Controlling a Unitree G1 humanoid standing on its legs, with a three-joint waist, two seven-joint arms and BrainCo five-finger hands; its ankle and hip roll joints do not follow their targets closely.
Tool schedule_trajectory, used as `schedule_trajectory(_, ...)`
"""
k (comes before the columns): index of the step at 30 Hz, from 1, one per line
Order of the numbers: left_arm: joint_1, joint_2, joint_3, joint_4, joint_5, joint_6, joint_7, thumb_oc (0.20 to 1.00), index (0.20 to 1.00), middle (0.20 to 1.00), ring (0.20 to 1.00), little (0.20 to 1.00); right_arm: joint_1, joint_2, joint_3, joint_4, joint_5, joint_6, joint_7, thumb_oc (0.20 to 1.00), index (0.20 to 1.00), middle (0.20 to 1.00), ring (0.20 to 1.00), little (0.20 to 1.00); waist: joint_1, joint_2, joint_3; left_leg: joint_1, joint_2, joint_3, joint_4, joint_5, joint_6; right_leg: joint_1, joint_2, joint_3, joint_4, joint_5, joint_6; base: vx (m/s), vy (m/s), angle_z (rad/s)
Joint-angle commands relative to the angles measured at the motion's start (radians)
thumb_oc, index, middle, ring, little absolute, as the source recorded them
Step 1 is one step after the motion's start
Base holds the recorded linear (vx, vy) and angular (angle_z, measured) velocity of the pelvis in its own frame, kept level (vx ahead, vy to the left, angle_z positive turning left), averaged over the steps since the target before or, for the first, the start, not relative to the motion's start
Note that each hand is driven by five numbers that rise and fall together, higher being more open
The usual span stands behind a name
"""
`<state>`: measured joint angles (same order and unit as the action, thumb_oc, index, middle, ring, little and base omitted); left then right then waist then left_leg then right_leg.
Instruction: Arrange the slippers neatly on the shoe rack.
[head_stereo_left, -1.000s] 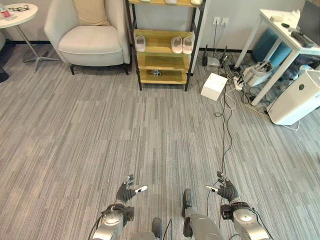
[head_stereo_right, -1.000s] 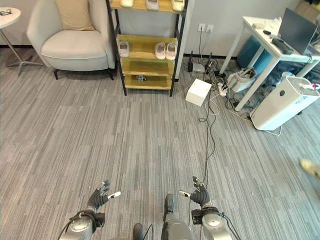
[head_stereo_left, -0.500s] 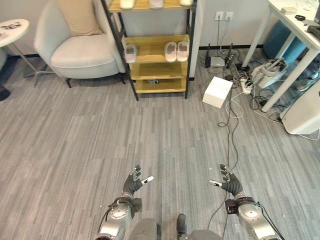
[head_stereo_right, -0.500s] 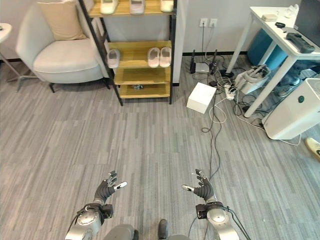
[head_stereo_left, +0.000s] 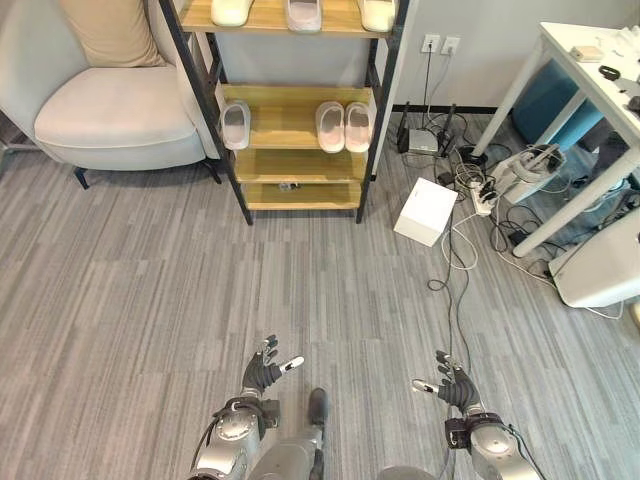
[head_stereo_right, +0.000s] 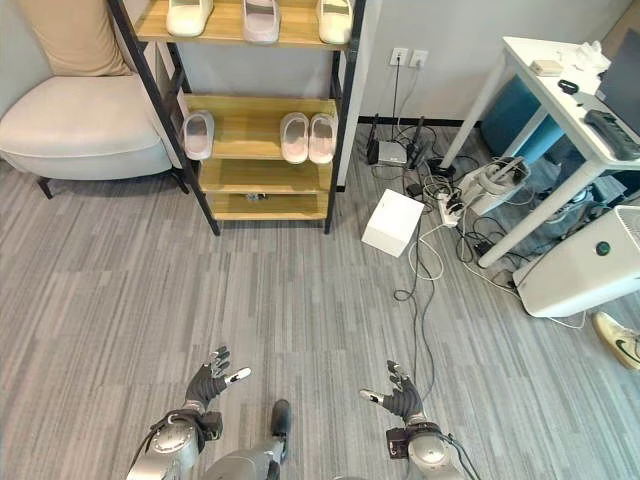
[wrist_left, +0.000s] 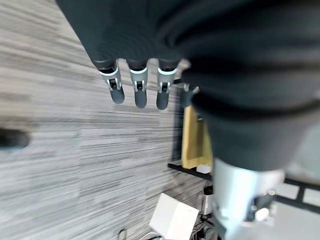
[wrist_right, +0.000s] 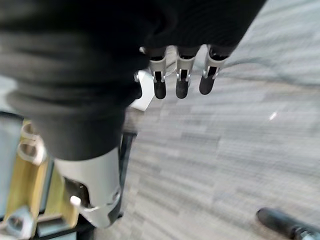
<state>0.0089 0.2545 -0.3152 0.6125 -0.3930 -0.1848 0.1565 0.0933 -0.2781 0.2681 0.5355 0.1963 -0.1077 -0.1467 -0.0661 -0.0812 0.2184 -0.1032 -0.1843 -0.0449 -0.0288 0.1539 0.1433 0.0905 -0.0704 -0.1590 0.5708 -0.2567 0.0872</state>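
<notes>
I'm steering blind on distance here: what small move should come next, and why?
Probably another step forward toward the black-framed wooden shoe rack. The lone pale slipper sits apart from the pair of pale slippers on the same shelf. Both the left hand and right hand hang open and empty over grey floor, well short of it.

Left hand (head_stereo_left: 262, 372) and right hand (head_stereo_left: 453, 386) both low at the near edge of the head views, held out forward, well apart. Fingers on both straight and spread, thumbs pointing inward toward each other, palms empty, nothing touched.
</notes>
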Motion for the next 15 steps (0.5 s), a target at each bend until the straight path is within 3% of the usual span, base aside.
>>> schedule_trajectory(1, -0.029, 0.030, -0.025, -0.045, 0.042, -0.034, -0.012, 1.000, 1.000, 1.000, 1.000, 1.000, -0.049, -0.015, 0.018, -0.072, -0.006, -0.033, 0.014, 1.000, 1.000, 1.000, 1.000, 1.000, 0.024, 0.018, -0.005, 0.131, 0.057, 0.017, -0.013, -0.262, -0.033, -0.136, -0.082, 0.011, 0.060, 0.214, 0.040, 0.26, 0.164, -0.08)
schedule_trajectory(4, -0.026, 0.037, -0.025, -0.063, 0.042, -0.037, -0.021, 1.000, 1.000, 1.000, 1.000, 1.000, -0.042, -0.014, 0.023, -0.079, -0.008, -0.031, 0.019, 1.000, 1.000, 1.000, 1.000, 1.000, 0.025, 0.040, 0.011, 0.183, 0.075, 0.018, -0.032, -0.275, -0.034, -0.157, -0.078, -0.023, 0.016, 0.167, 0.019, 0.25, 0.072, 0.02)
schedule_trajectory(6, -0.023, 0.046, -0.031, -0.092, 0.043, -0.040, -0.029, 1.000, 1.000, 1.000, 1.000, 1.000, -0.040, -0.018, 0.022, -0.087, -0.010, -0.031, 0.022, 1.000, 1.000, 1.000, 1.000, 1.000, 0.028, 0.055, 0.020, 0.199, 0.094, 0.029, -0.037, -0.284, -0.040, -0.163, -0.062, -0.066, -0.095, 0.103, 0.004, 0.15, -0.028, 0.04)
schedule_trajectory(7, -0.023, 0.046, -0.031, -0.092, 0.043, -0.039, -0.029, 1.000, 1.000, 1.000, 1.000, 1.000, -0.040, -0.018, 0.022, -0.087, -0.010, -0.031, 0.022, 1.000, 1.000, 1.000, 1.000, 1.000, 0.028, 0.057, 0.021, 0.201, 0.097, 0.028, -0.037, -0.285, -0.041, -0.158, -0.060, -0.068, -0.101, 0.106, 0.003, 0.25, -0.133, 0.15)
schedule_trajectory(8, -0.016, 0.053, -0.031, -0.130, 0.045, -0.036, -0.036, 1.000, 1.000, 1.000, 1.000, 1.000, -0.041, -0.021, 0.019, -0.082, -0.013, -0.024, 0.019, 1.000, 1.000, 1.000, 1.000, 1.000, 0.034, 0.067, 0.033, 0.217, 0.116, 0.045, -0.038, -0.286, -0.055, -0.180, -0.005, -0.072, -0.361, 0.110, 0.004, 0.27, -0.178, -0.01)
schedule_trajectory(9, -0.021, 0.052, -0.023, -0.132, 0.045, -0.034, -0.035, 1.000, 1.000, 1.000, 1.000, 1.000, -0.044, -0.022, 0.017, -0.077, -0.017, -0.022, 0.017, 1.000, 1.000, 1.000, 1.000, 1.000, 0.036, 0.066, 0.035, 0.225, 0.123, 0.050, -0.041, -0.290, -0.064, -0.181, 0.009, -0.074, -0.465, 0.140, 0.017, 0.27, -0.178, -0.24)
schedule_trajectory(13, -0.047, 0.058, -0.022, -0.129, 0.054, -0.041, -0.047, 1.000, 1.000, 1.000, 1.000, 1.000, -0.042, -0.031, 0.011, -0.076, -0.023, -0.016, 0.020, 1.000, 1.000, 1.000, 1.000, 1.000, 0.029, 0.054, 0.034, 0.237, 0.126, 0.055, -0.022, -0.328, -0.081, -0.157, 0.032, -0.040, -0.614, 0.172, 0.027, 0.27, -0.168, -0.04)
schedule_trajectory(15, -0.049, 0.036, -0.021, -0.105, 0.061, -0.037, -0.041, 1.000, 1.000, 1.000, 1.000, 1.000, -0.022, -0.031, 0.002, -0.071, -0.014, -0.022, 0.023, 1.000, 1.000, 1.000, 1.000, 1.000, 0.022, 0.048, 0.008, 0.276, 0.144, 0.056, 0.003, -0.368, -0.101, -0.124, 0.046, -0.015, -0.603, 0.177, -0.006, 0.43, -0.215, 0.22)
